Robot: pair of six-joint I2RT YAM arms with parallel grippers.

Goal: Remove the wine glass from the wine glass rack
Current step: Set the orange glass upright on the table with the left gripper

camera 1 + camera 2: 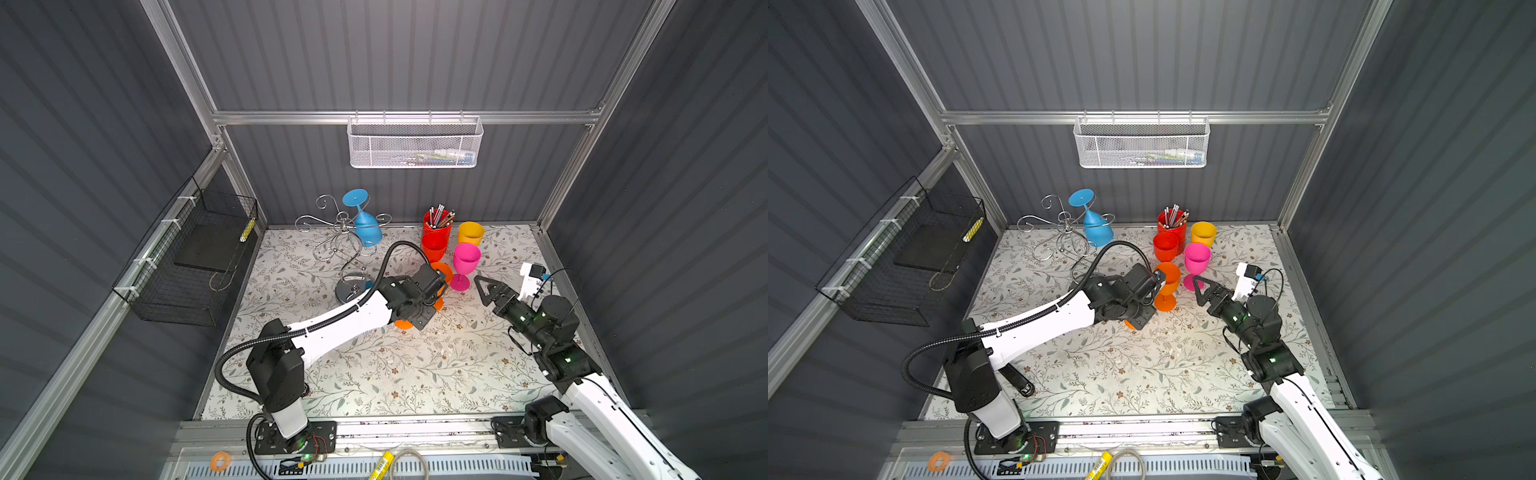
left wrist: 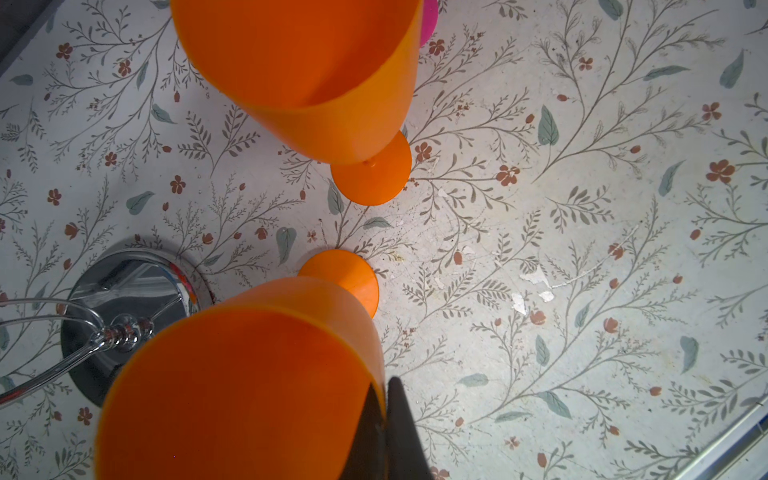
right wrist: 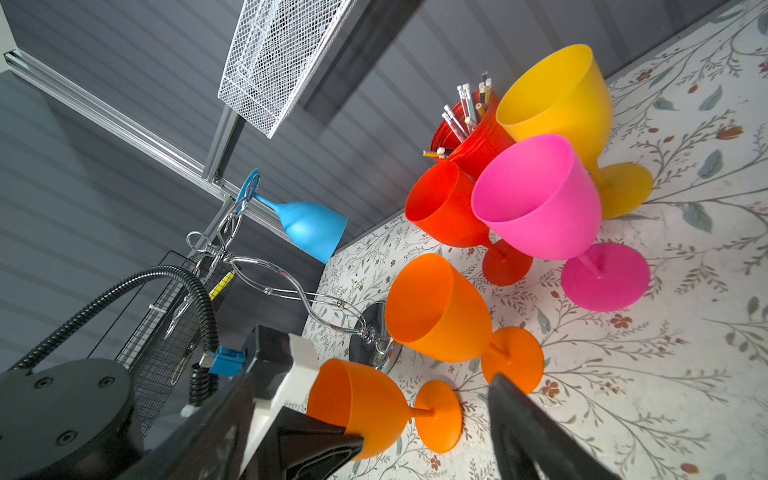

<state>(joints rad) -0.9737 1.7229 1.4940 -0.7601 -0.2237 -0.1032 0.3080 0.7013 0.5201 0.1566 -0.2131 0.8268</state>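
Note:
The chrome wine glass rack (image 1: 345,226) stands at the back left on its shiny round base (image 2: 124,291). A blue wine glass (image 1: 368,228) hangs upside down from one of its arms, also seen in the right wrist view (image 3: 309,226). My left gripper (image 2: 384,415) is shut on the rim of an orange wine glass (image 2: 249,395), held to the right of the rack's base with its foot (image 3: 436,415) at the table. Whether the foot rests on the table I cannot tell. My right gripper (image 1: 484,286) is open, empty and pointed at that glass.
A second orange glass (image 1: 1168,276) stands just behind the held one. Behind it are pink (image 1: 466,259), red (image 1: 434,247) and yellow (image 1: 471,232) glasses and a red pencil cup (image 1: 437,224). A white mesh basket (image 1: 415,143) hangs on the back wall, a black wire basket (image 1: 187,257) on the left wall.

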